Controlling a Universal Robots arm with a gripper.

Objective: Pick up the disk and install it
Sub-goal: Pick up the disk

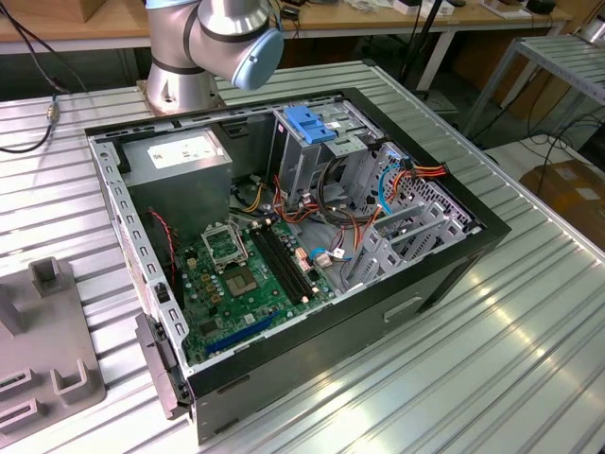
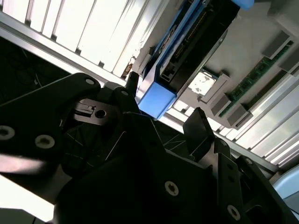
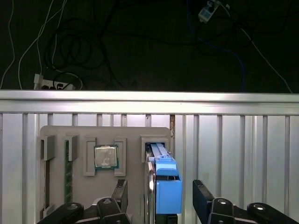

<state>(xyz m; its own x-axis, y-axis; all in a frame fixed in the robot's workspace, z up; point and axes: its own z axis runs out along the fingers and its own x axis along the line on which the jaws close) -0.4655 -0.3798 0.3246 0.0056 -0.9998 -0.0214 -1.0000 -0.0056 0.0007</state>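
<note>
The gripper [image 3: 160, 199] straddles the upright disk [image 3: 168, 189], jaws released; closing off-centre could tip it in its holder [image 3: 105, 133].

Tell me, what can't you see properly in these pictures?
Disk: edge-on in the first wrist view, so its flat faces are hidden.
End effector: open around the disk there; the picture's edge cuts off its body.
Tray: cut off by the exterior view's left edge.
Arm: cut off by the exterior view's top edge.
</note>
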